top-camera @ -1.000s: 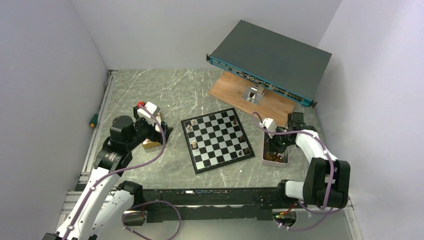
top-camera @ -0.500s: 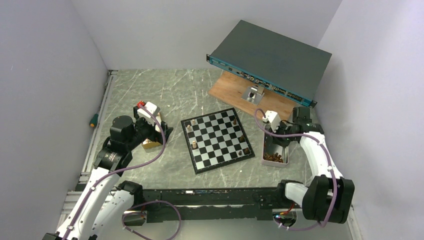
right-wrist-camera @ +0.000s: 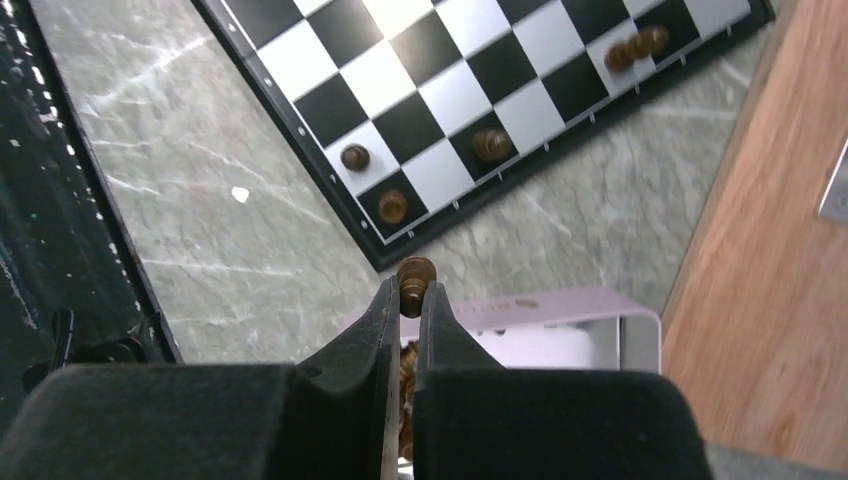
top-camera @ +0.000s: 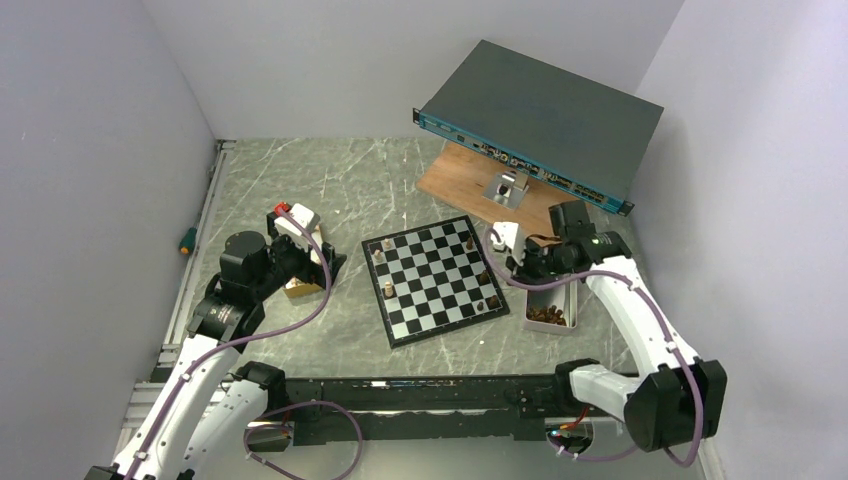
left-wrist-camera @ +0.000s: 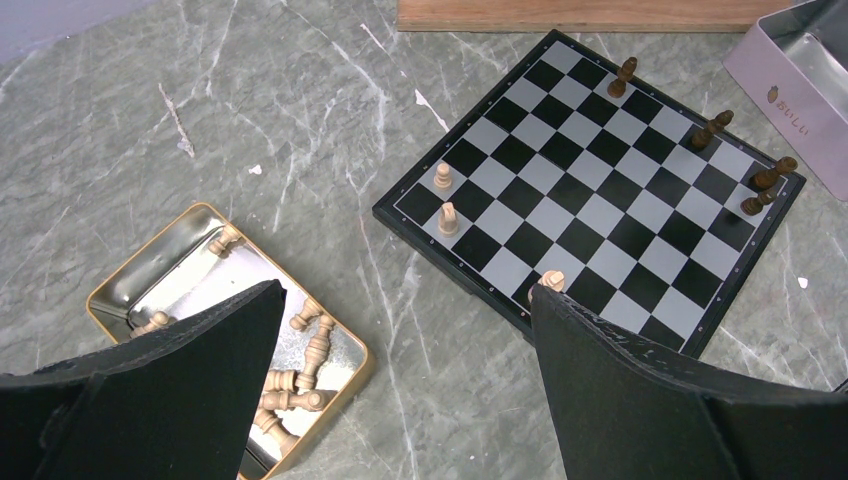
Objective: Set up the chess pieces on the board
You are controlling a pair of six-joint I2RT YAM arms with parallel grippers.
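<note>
The right pincer [right-wrist-camera: 410, 292] has lifted out of the pink tin [top-camera: 566, 296] toward the board [top-camera: 432, 278], clamped on a dark piece [right-wrist-camera: 415, 270]; placing it looks next. The left pincer [left-wrist-camera: 405, 300] gapes wide.

- A grey marbled table [top-camera: 330, 190] carried everything.
- A dark rack unit [top-camera: 545, 110] sat tilted above a wooden plank [top-camera: 455, 180] at the far right.
- A gold tin [left-wrist-camera: 160, 262] lay open at the left.
- A pink tin [left-wrist-camera: 772, 88] lay at the right.
- An orange-handled tool [top-camera: 186, 240] lay at the table's left edge.

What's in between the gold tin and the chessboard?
Just bare grey marble tabletop lies between the gold tin and the chessboard. No pieces sit there. The left wrist view shows it best.
</note>
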